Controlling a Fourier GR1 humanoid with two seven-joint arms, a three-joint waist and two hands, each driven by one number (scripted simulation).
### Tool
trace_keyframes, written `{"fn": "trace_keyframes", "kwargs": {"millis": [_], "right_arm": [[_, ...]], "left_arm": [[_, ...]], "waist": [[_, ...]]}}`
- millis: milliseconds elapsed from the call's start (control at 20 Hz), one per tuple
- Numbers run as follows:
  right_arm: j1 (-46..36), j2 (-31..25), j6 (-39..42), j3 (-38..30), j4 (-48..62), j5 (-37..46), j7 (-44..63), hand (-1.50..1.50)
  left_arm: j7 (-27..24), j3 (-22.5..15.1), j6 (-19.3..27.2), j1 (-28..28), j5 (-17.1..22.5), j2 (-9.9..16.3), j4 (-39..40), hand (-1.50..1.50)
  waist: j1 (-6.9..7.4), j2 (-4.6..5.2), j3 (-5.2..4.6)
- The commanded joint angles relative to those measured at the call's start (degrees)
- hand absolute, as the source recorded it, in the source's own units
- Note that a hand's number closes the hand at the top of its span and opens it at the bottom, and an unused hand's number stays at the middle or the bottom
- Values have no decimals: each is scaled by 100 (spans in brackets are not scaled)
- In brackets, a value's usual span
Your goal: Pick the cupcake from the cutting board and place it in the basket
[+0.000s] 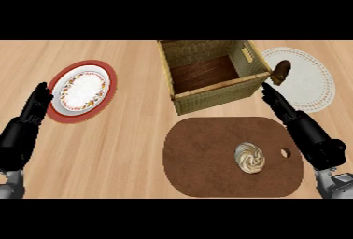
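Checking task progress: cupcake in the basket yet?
No. The cupcake sits on the cutting board; the basket shows only its bare floor.

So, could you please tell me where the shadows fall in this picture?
Head view: even, soft light, no glare; the basket floor lies in shade from its walls; the cupcake casts hardly any shadow on the cutting board.

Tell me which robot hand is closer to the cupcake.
The right robot hand. It lies along the board's right edge, just up and right of the cupcake. The left robot hand rests far off at the left edge, beside the plate.
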Motion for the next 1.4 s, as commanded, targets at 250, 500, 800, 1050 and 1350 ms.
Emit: {"fn": "trace_keyframes", "kwargs": {"millis": [250, 500, 800, 1050, 1350], "right_arm": [[-1043, 1373, 267, -391, -45, -1376, -700, 150], [-679, 2050, 5, 1564, -13, 503, -1272, -150], [-1267, 1463, -930, 1644, -107, 2231, 372, -150], [-1878, 138, -369, 1263, -641, 3169, 1711, -150], [-2915, -901, 1539, 752, -1680, 2403, 3352, -150]], "left_arm": [[1532, -568, 71, 759, 317, -911, 1116, 0], [1989, -646, 26, 1137, 388, -872, 783, 0], [1987, -681, 133, 981, 272, -996, 987, 0], [2164, -461, 187, 1146, 391, -840, 735, 0], [2269, -459, 121, 1121, 428, -845, 700, 0]], "waist": [[-39, 61, -140], [-83, -73, -154], [-313, -115, -184], [-420, -190, -188], [-402, -173, -188]]}}
